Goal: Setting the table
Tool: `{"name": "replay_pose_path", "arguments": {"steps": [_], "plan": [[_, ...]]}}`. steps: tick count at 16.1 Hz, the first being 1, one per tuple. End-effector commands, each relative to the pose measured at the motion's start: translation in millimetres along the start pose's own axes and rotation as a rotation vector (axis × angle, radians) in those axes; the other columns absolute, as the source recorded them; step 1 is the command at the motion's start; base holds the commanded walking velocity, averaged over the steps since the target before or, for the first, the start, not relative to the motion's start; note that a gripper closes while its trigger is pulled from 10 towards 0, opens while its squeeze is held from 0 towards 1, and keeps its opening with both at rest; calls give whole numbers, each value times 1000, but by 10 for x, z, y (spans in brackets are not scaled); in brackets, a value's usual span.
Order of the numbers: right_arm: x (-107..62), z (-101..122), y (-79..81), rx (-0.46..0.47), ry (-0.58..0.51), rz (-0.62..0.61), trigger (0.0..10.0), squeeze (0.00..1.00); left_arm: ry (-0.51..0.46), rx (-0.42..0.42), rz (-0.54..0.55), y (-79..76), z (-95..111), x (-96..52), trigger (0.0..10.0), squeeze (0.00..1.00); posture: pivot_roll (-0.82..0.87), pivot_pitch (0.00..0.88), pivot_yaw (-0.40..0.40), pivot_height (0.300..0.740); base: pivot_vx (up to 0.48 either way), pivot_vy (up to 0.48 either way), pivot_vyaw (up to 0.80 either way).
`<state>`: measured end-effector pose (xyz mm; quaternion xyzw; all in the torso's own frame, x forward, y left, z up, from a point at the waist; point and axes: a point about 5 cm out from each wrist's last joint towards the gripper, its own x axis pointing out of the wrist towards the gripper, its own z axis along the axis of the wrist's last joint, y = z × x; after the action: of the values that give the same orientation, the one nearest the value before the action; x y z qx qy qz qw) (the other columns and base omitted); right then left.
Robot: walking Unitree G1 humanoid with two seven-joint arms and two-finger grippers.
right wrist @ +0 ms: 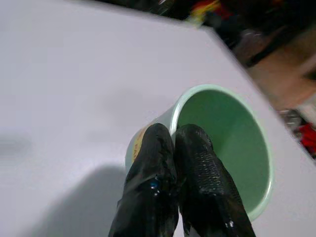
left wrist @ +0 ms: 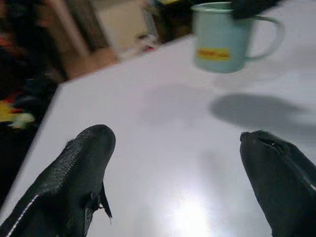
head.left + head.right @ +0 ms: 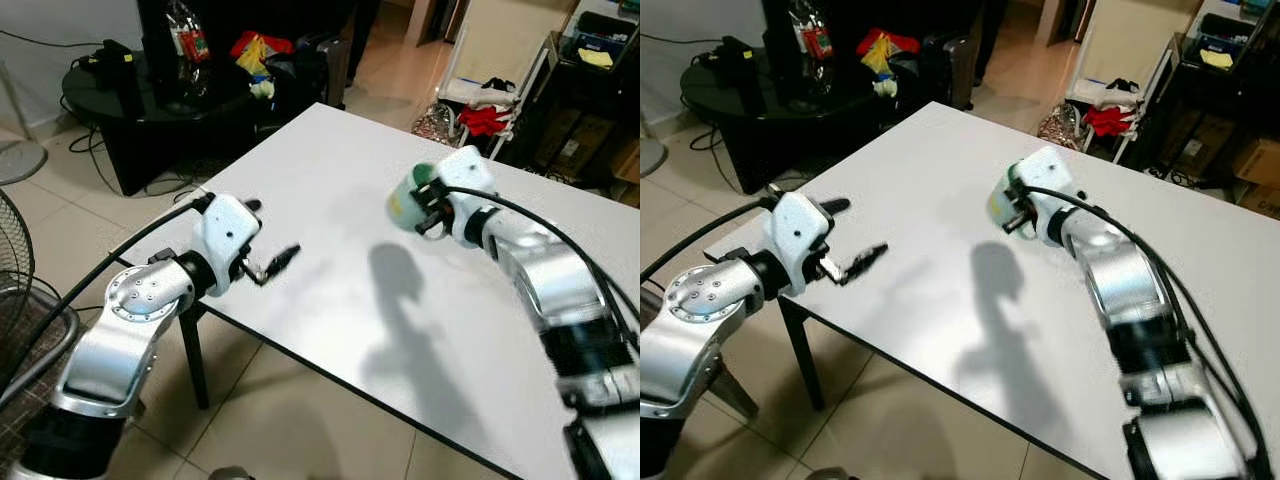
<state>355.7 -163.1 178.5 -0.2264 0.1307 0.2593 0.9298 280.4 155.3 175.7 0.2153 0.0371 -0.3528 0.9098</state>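
R gripper has its fingers clamped on the rim of a pale-green enamel mug, held above mid worktop, casting a shadow. L gripper by the worktop's near-left edge, fingers apart. Smooth white top, bare room btw mug and L gripper.

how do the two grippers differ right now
The right gripper is shut on the green mug, pinching its rim and holding it above the white table; the left gripper is open and holds nothing, near the table's edge. Both have black fingers.
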Motion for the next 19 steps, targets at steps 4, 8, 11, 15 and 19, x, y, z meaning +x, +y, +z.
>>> {"name": "replay_pose_path", "arguments": {"steps": [4, 8, 11, 15, 19], "plan": [[151, -42, -45, -99, 109, 117, 10000, 0, 49, -27, -203, -135, 1, -33, 10000, 0, 122, 0, -98, 740, 0, 0, 0], [296, -59, -29, -134, 151, 139, 10000, 0, 51, -51, -212, -113, 21, -7, 10000, 0, 120, 0, -89, 740, 0, 0, 0], [373, -69, -16, -133, 166, 149, 10000, 0, 59, -53, -238, -134, 32, -15, 10000, 0, 126, 0, -87, 740, 0, 0, 0], [404, 6, -32, -146, 139, 156, 10000, 0, 58, -51, -247, -150, 43, -16, 10000, 0, 123, 0, -89, 740, 0, 0, 0], [460, 44, -26, -154, 108, 133, 10000, 0, 64, -42, -249, -147, 40, -4, 10000, 0, 121, 0, -88, 740, 0, 0, 0]]}}
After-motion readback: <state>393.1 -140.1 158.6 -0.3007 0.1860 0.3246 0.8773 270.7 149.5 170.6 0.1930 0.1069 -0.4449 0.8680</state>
